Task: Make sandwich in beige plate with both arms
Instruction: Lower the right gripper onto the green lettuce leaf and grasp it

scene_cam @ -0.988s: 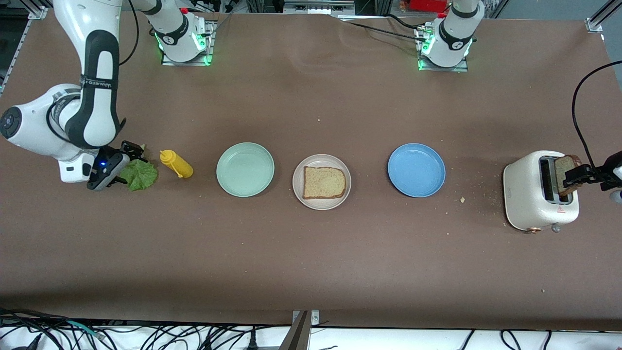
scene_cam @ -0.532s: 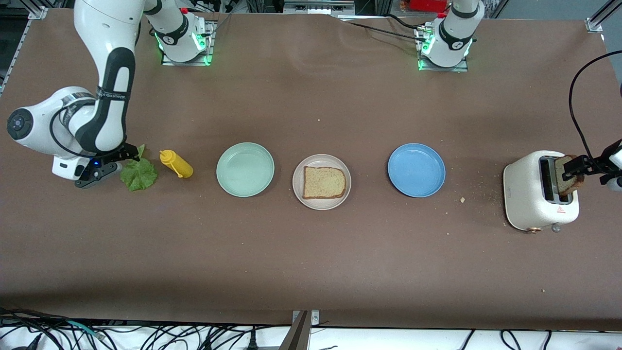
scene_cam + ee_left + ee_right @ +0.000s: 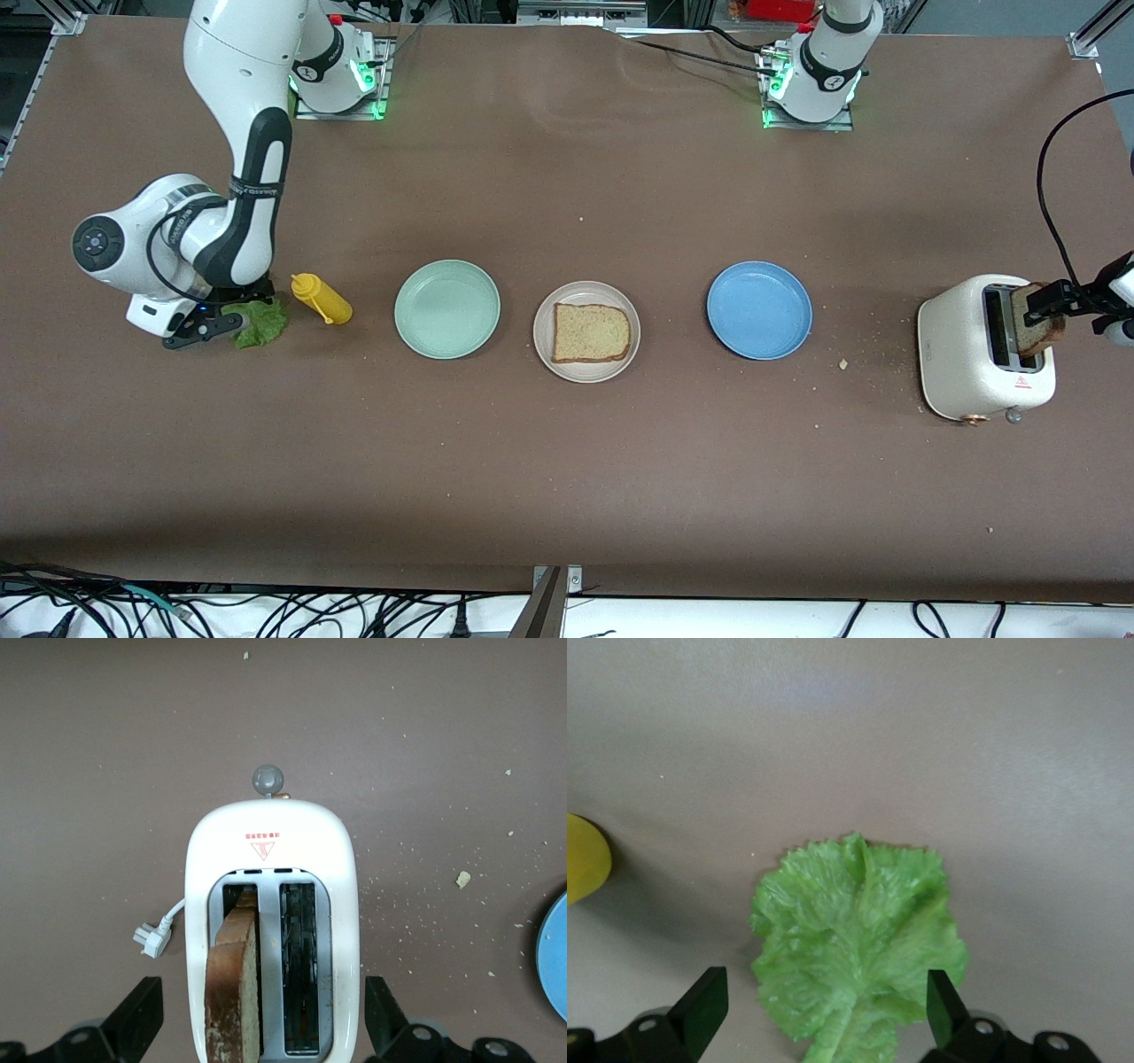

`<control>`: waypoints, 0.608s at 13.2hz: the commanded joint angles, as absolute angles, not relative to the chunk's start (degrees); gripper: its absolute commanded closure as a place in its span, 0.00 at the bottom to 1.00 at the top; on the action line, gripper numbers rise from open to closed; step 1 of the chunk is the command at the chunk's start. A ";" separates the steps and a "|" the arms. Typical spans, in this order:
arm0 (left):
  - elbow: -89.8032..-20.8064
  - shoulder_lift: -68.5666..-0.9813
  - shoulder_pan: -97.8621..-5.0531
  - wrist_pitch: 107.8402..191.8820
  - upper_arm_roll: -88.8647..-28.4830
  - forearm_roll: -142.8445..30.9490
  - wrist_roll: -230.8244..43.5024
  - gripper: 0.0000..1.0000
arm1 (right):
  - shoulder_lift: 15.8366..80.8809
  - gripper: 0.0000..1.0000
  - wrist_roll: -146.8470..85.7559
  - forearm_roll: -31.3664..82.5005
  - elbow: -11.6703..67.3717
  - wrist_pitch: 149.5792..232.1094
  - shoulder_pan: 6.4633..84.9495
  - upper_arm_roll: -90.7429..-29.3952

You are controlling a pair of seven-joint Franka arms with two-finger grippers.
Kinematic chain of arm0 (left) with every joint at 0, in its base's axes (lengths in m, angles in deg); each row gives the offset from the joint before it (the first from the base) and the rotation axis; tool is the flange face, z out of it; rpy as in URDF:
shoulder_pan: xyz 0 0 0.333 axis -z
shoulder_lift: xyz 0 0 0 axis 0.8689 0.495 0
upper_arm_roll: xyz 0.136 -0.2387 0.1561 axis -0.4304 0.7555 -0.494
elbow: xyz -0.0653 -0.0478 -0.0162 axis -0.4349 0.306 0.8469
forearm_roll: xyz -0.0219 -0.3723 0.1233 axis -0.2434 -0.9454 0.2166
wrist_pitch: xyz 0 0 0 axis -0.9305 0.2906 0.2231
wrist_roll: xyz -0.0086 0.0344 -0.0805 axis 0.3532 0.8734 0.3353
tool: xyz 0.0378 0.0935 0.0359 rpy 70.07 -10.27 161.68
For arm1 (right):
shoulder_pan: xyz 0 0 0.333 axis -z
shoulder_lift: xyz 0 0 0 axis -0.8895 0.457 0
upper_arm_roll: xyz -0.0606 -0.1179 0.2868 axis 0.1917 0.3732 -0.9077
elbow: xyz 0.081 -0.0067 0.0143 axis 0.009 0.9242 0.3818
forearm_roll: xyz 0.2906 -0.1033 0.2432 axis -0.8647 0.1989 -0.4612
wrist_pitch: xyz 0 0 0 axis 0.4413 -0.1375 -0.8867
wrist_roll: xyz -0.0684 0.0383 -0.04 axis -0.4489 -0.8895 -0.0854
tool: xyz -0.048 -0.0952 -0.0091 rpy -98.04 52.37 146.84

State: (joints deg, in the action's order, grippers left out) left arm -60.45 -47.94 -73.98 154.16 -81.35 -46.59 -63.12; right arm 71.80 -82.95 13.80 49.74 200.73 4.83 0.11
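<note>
Only one bread slice (image 3: 591, 332) on beige plate (image 3: 549, 359)

Front cam: high, facing the arm bases, looks steeply down on the whole bench (image 3: 567, 461).

Left wrist cam: looks straight down, close over the toaster (image 3: 270, 904), own fingers (image 3: 142, 1019) at frame edge. Shares toaster (image 3: 974, 350) and blue plate (image 3: 554, 957) rim with front.

Right wrist cam: straight down, very close over the lettuce leaf (image 3: 855, 939). Shares leaf (image 3: 264, 321) and yellow bottle (image 3: 585, 870) with front.
</note>
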 commanded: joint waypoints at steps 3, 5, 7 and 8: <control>-60.97 -49.58 -74.57 150.74 -80.60 -45.55 -61.46 0.00 | 73.85 0.01 -82.73 13.37 49.68 205.29 10.41 -5.57; -60.89 -49.50 -74.57 150.74 -80.60 -45.55 -60.23 0.00 | 73.94 0.20 -82.47 13.37 49.59 205.83 12.17 -6.89; -60.89 -49.50 -74.40 150.74 -80.60 -45.55 -60.49 0.00 | 73.85 0.88 -82.12 13.37 49.50 205.57 12.00 -6.90; -60.89 -49.50 -74.39 150.74 -80.60 -45.55 -60.75 0.00 | 73.85 1.00 -82.12 13.37 49.50 205.57 12.00 -6.90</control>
State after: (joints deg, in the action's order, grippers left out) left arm -60.44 -48.31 -73.97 151.66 -81.14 -46.59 -61.58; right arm 73.57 -82.66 13.74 49.68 204.88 11.61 -6.36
